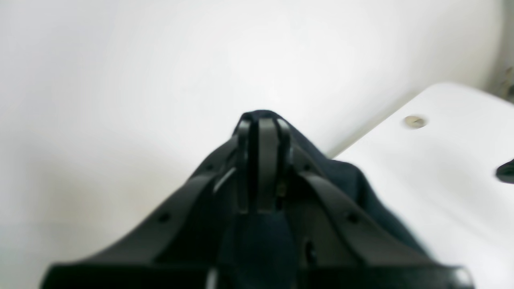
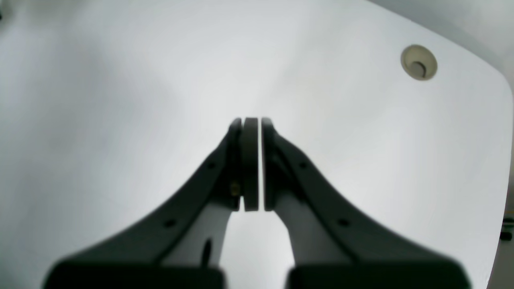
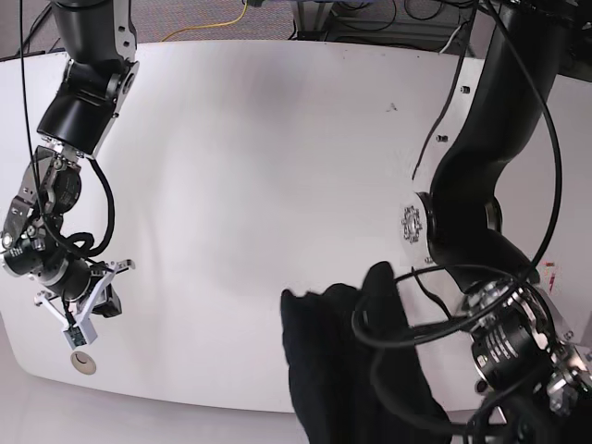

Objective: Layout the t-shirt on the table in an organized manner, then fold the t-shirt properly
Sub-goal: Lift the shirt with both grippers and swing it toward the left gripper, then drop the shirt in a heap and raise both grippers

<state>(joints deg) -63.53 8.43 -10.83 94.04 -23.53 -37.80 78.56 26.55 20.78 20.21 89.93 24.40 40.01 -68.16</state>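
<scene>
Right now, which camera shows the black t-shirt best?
The base view: the t-shirt hangs bunched at the table's near edge, its outline plain. The left wrist view shows only blurred fabric pinched in the shut left gripper. The right wrist view shows none of it.

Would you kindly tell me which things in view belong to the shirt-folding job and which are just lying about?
Part of the job:
- t-shirt, black, bunched at the near table edge
- table
- left gripper, shut on the t-shirt
- right gripper, shut, empty

Just there:
- grommet set in the tabletop
- cables beyond the far edge
</scene>
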